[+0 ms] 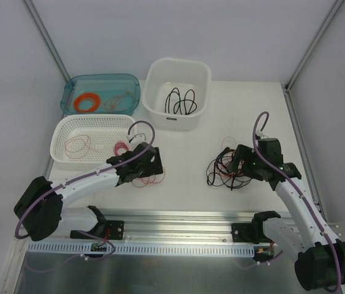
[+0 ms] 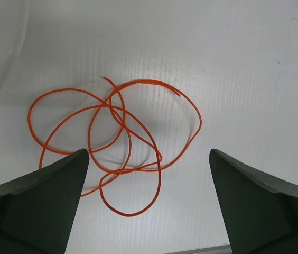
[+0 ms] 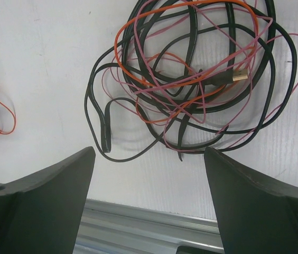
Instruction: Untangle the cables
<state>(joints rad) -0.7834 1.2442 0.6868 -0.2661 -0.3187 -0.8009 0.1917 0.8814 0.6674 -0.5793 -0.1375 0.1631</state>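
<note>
Jaws apart, the left gripper [image 2: 149, 153] hangs over a lone orange wire [image 2: 146, 80] while the right gripper [image 3: 149, 151], also wide, hovers above the tangle [image 3: 220, 80], where another strand likely needs pinching.

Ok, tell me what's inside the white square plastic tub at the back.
A black cable in loose loops lies on the floor of the white square plastic tub. Nothing else shows, but its near wall hides the loops' lower ends and the floor strip behind it.
</note>
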